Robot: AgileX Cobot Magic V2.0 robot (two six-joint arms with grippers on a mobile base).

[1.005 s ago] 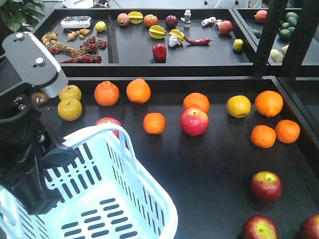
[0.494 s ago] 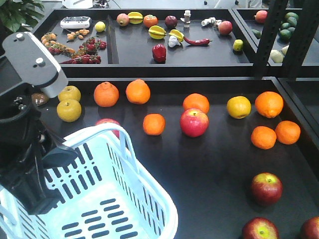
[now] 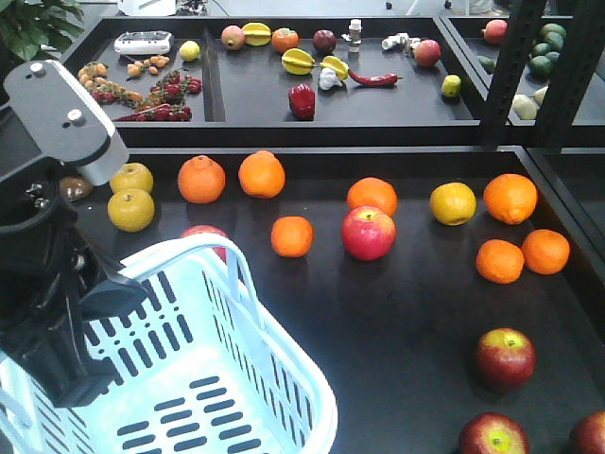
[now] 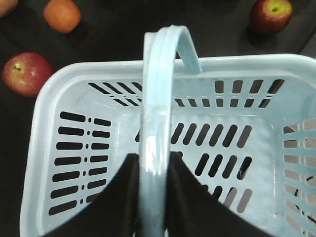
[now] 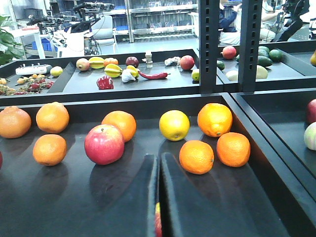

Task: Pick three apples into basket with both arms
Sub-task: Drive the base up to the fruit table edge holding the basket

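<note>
The basket [image 3: 217, 312] sat empty at near left, the left gripper [image 4: 153, 157] pinching its handle, the right gripper [image 5: 158, 158] with jaws pressed together, and all three apples [image 3: 504, 357] unpicked on the table [image 3: 397, 312], near right.

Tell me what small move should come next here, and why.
Probably open the right hand and bring it toward a dark red apple, low on the right in the front view. The basket is empty. The left hand is clamped on its handle. The right hand's fingers stand almost together, too narrow to take an apple.
</note>
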